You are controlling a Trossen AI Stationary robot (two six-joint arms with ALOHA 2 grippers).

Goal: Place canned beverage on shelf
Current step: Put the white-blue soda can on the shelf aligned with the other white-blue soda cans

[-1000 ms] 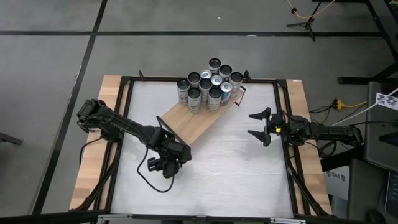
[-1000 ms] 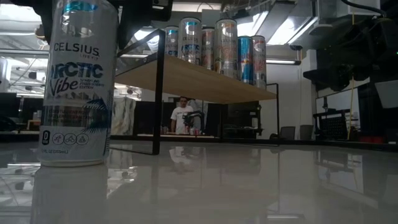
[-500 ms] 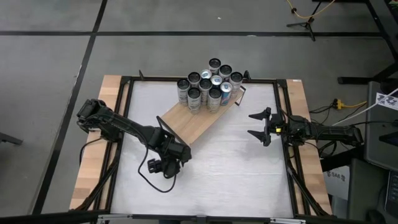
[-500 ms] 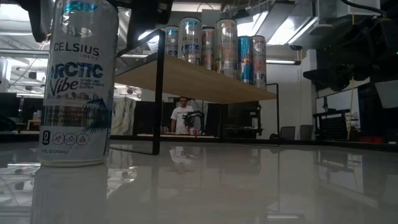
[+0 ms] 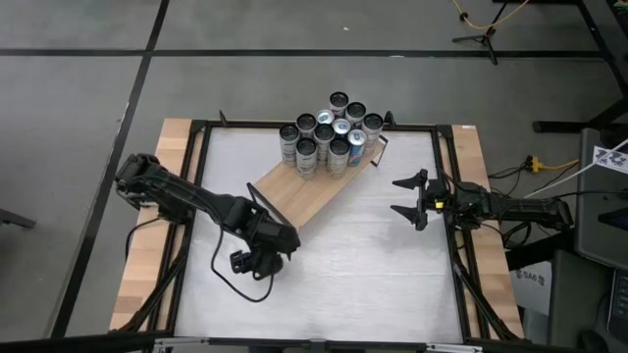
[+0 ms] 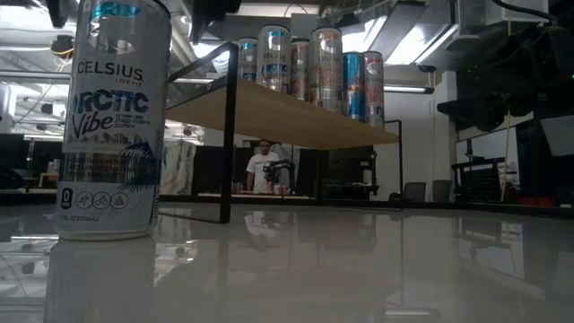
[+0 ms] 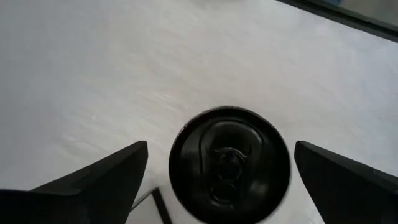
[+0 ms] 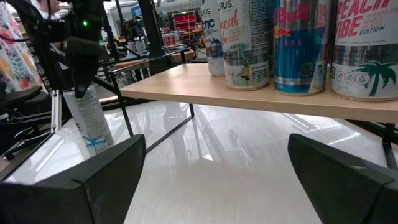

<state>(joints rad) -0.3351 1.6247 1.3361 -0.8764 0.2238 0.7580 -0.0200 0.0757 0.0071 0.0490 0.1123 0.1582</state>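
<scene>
left gripper (image 5: 253, 263) hanging spread over can (image 7: 229, 163), holding nothing | can standing on table (image 5: 373, 275) beside shelf (image 5: 299, 194), not on it | right gripper (image 5: 407, 197) waiting agape | risk: a descending finger (image 7: 93, 180) clipping the slick, tall aluminium cylinder and toppling it on the glossy top | shelf: flat matte wood, far end crowded with cans (image 5: 329, 132)

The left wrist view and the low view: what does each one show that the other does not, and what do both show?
Only the left wrist view shows the Celsius can's dark top with its pull tab, standing free between the left gripper's open fingers. Only the low view shows the can's printed side, the wooden shelf carrying a row of cans, and a person far behind. Both show this can upright on the white table.
</scene>
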